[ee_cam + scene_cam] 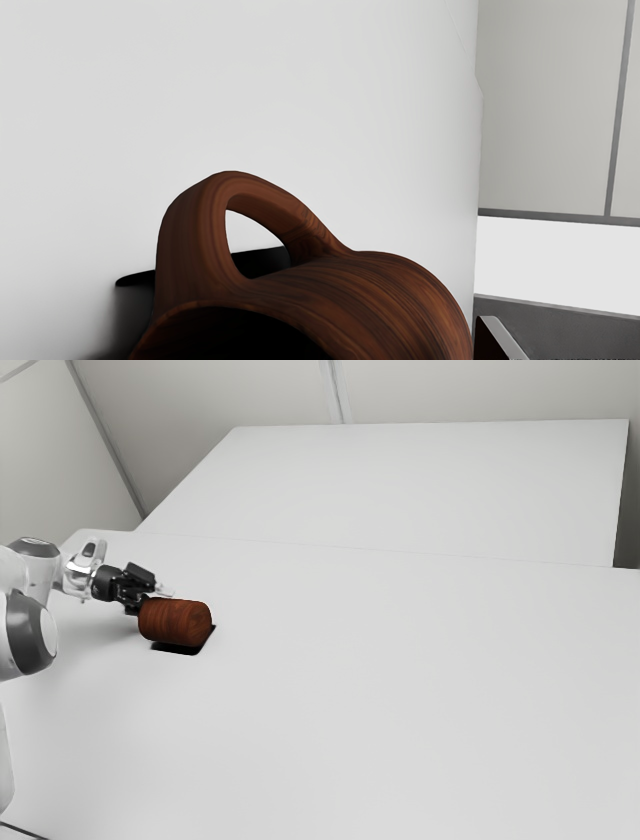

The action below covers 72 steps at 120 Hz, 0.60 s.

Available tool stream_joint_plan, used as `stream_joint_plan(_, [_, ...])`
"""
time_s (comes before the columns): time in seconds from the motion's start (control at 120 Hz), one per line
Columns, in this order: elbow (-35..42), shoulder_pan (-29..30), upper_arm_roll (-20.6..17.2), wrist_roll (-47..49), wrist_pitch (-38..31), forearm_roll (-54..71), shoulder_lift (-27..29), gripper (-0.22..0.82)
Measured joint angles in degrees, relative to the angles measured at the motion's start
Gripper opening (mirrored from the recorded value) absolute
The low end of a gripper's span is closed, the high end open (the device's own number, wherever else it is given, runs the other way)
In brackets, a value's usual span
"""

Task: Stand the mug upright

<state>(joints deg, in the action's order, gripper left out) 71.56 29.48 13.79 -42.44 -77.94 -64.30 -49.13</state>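
Table [380,710], white and smooth, then a pale raised-looking panel [430,490] behind, then light grey walls [190,410] with darker seams. In from the exterior view's left with the arm [32,632], hand low and nearly level, right at the mug [176,622], with gripper [150,597] opening and hold impossible to tell from here. Over on its side toward the exterior view's left, reddish-brown and wood-grained, dark mouth [225,337] toward the hand, handle [192,235] looping out sideways, black shadow [178,650] beneath.
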Motion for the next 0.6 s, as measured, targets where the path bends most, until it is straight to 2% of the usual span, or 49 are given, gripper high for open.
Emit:
stream_joint_plan(0.067, [0.0,0.0,-0.6,0.1,0.1,-0.1,0.0,0.03])
stream_joint_plan(0.233, [-0.6,0.4,-1.0,0.5,2.9,-3.1,0.1,-0.11])
stream_joint_plan(0.342, [-1.3,0.5,-1.0,0.7,4.9,-4.7,0.3,-0.11])
stream_joint_plan(0.433, [-6.0,0.5,-0.9,1.1,6.3,-4.9,1.9,-0.13])
stream_joint_plan(0.517, [-7.9,-0.4,-2.0,1.5,6.3,1.1,9.1,-0.14])
stream_joint_plan(0.6, [-3.6,-3.3,-5.0,1.9,4.0,13.8,18.3,-0.14])
